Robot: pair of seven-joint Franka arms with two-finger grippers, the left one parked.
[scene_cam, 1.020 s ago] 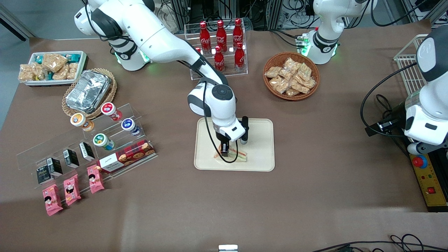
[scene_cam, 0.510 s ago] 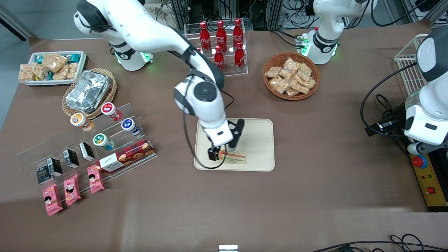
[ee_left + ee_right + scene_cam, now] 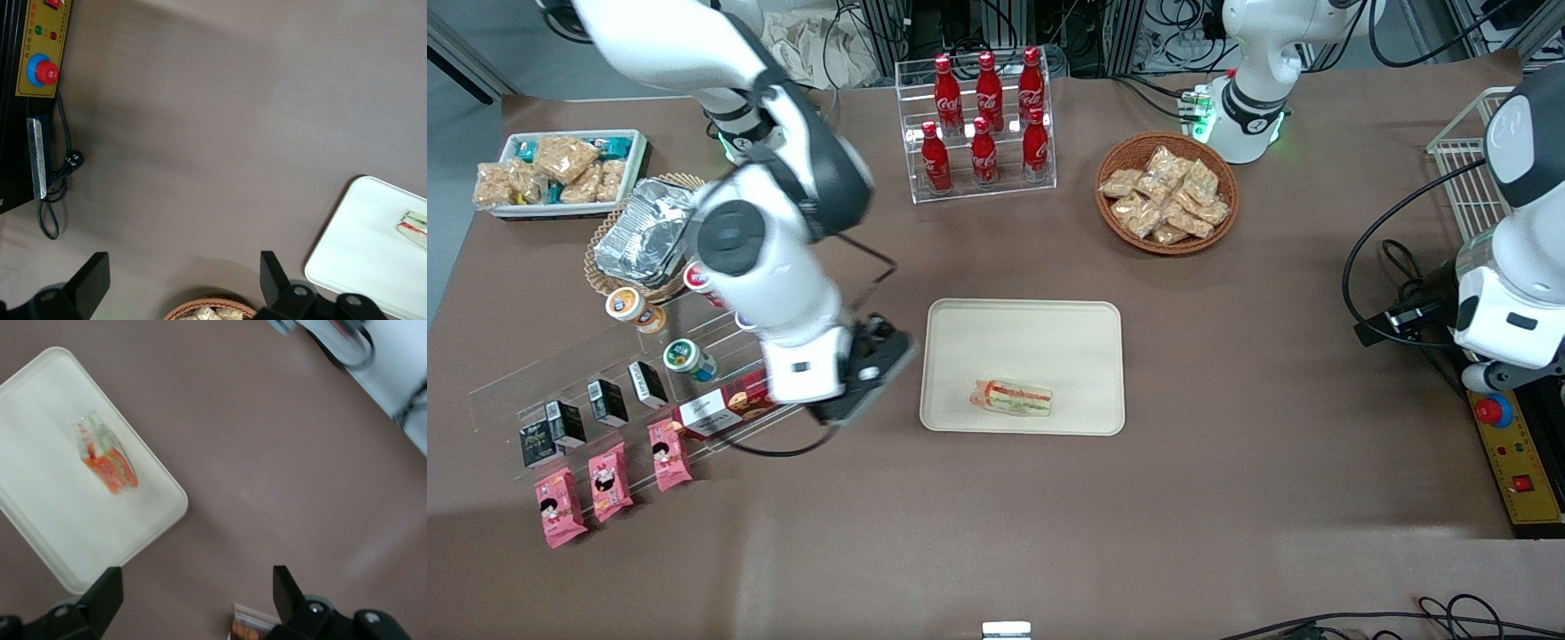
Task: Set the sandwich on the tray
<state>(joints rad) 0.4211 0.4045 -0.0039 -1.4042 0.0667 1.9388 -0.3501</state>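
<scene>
The sandwich (image 3: 1012, 398), a clear-wrapped wedge with orange-red and green filling showing, lies flat on the cream-beige tray (image 3: 1032, 342), in the part of the tray nearer the front camera. My right gripper (image 3: 871, 369) is off the tray, raised above the table beside the tray's edge toward the working arm's end. It is open and empty, with its two black fingers (image 3: 107, 593) wide apart. The right wrist view shows the sandwich (image 3: 107, 460) on the tray (image 3: 47, 420) from above. The left wrist view also catches the tray (image 3: 373, 247) and the sandwich (image 3: 415, 227).
A clear stepped shelf with cups, black cartons and a biscuit box (image 3: 720, 409) stands under the working arm. Pink packets (image 3: 605, 480) lie in front of it. A cola bottle rack (image 3: 983, 116), a wicker basket of snack packets (image 3: 1167, 191), a foil container (image 3: 649, 231) and a white bin (image 3: 560, 169) stand farther back.
The gripper let go of the sandwich, rose and swung off the tray toward the working arm's end. The sandwich stays lying on the tray.
</scene>
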